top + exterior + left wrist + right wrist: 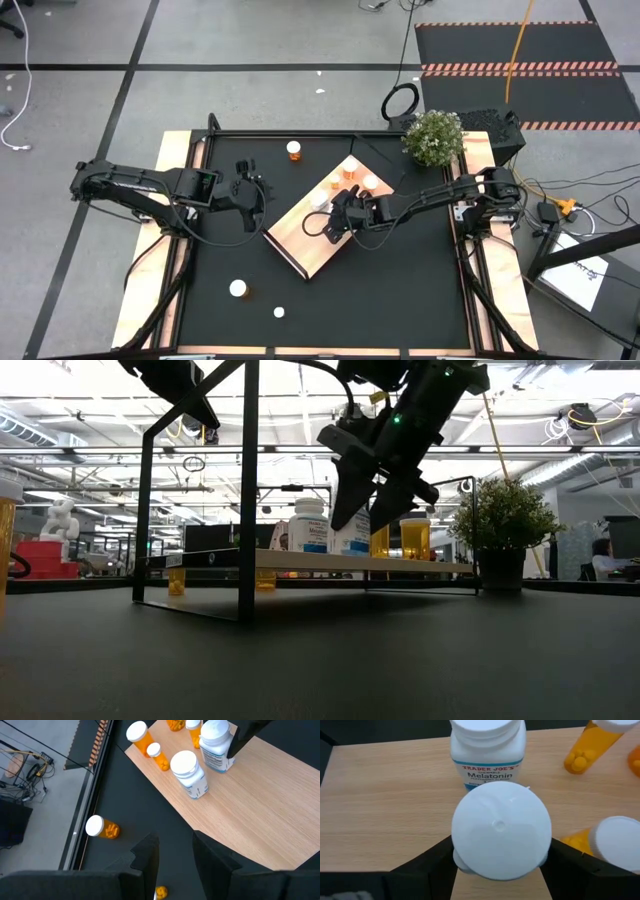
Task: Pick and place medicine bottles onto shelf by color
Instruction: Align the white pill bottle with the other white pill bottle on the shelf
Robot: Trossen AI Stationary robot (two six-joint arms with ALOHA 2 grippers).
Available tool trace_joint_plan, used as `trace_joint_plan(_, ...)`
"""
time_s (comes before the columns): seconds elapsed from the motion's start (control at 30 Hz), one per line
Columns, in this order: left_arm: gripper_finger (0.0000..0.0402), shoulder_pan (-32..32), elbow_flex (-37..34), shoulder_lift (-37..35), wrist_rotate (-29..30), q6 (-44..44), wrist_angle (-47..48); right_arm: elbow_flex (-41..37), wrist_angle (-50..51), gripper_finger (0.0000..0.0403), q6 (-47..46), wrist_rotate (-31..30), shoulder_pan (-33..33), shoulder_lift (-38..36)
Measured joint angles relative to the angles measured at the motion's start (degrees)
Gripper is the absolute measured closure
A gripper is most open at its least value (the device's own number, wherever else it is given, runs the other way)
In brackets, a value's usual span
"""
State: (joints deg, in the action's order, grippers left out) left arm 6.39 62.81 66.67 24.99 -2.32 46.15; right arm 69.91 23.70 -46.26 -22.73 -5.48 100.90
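Standing upright, cap up, white bottle (501,831) sits between the right tool's (500,862) parted fingers.

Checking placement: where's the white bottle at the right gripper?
On the light-wood shelf, between the right gripper fingers: white round bottle, just in front of the white Melatonin bottle.

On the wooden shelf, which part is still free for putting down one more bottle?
The shelf is bare from the right pincer down to the corner nearest the left arm. The far end is crowded: white bottles and orange bottles stand close together there.
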Motion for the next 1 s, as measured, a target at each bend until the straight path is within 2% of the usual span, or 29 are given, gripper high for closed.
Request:
trace_joint_plan(0.77, 0.0282, 0.0, 0.0, 0.0, 0.0, 0.2, 0.0, 0.0, -0.3, 0.0161, 1.0, 0.2, -0.3, 0.1)
trace_joint_plan(1.0, 0.0282, 0.0, 0.0, 0.0, 0.0, 0.3, 0.0, 0.0, -0.1, 0.0111, 0.8, -1.0, -0.3, 0.0)
